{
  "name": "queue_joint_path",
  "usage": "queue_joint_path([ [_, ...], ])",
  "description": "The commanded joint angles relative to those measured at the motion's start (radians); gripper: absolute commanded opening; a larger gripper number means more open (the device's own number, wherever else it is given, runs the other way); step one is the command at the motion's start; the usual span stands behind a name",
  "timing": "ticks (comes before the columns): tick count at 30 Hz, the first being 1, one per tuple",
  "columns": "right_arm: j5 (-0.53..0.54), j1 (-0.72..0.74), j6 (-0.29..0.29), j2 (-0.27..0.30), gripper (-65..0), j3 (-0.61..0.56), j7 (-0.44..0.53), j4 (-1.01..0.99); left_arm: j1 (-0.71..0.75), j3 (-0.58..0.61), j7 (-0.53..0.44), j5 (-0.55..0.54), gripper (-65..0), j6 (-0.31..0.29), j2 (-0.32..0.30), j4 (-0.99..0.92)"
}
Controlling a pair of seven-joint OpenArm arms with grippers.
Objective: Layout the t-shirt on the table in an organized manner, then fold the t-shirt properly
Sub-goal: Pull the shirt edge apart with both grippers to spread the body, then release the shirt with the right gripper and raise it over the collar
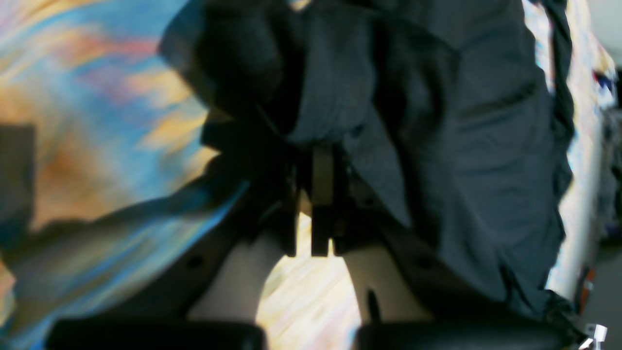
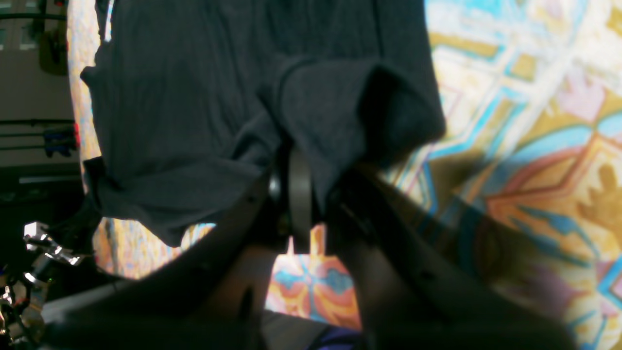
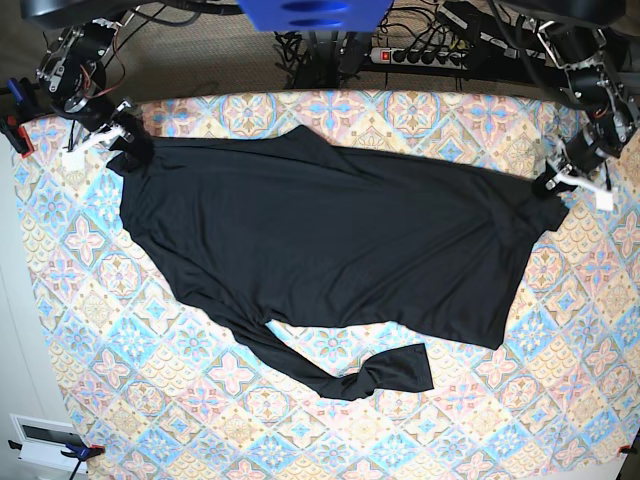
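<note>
The black t-shirt [image 3: 320, 240] is stretched wide across the tile-patterned table [image 3: 480, 420]. My right gripper [image 3: 125, 140] is at the far left corner, shut on a bunched edge of the t-shirt [image 2: 194, 121]; in the right wrist view its jaws [image 2: 299, 160] are closed with cloth draped over them. At the right edge my left gripper [image 3: 550, 183] is shut on the opposite end of the t-shirt [image 1: 461, 146], and the left wrist view shows its jaws [image 1: 318, 160] pinching a fold. One sleeve [image 3: 375, 378] lies twisted toward the front.
A blue object sits at the middle of the table's far edge. A white device [image 3: 45, 440] sits off the front left corner. Red clamps [image 3: 15, 130] hold the cloth at the left edge. Patterned cloth shows bare across the front.
</note>
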Motion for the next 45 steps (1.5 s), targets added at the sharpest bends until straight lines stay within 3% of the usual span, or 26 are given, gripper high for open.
queue_joint_path([
  [1,0.021,-0.001,0.009,0.017,-63.3,0.006,0.003,0.018,0.014,-0.009,-0.015,-0.015,-65.0,-0.004,-0.028,0.042],
  [10,0.021,-0.021,0.009,0.017,-63.3,0.006,-0.023,0.02,0.232,-0.018,-0.025,-0.017,-65.0,-0.004,-0.03,0.314],
  [16,0.021,-0.05,0.007,0.017,-63.3,0.011,-0.02,0.02,0.291,-0.144,0.001,-0.014,-65.0,-0.005,0.006,0.318],
  [32,0.017,-0.085,0.004,0.022,-63.1,0.016,-0.015,0.02,0.333,-0.152,0.017,-0.006,-65.0,-0.004,0.061,0.318],
  [38,0.017,-0.098,0.004,0.02,-62.8,0.081,-0.015,0.02,0.333,-0.152,0.017,0.034,-65.0,-0.002,0.061,0.317],
  [42,0.017,-0.114,0.004,0.02,-58.1,0.105,-0.017,0.027,0.331,-0.152,0.017,0.075,-64.4,-0.002,0.062,0.317],
  [45,0.017,-0.119,0.004,0.02,-52.2,0.105,-0.021,0.075,0.331,-0.152,0.018,0.075,-59.7,-0.002,0.062,0.317],
])
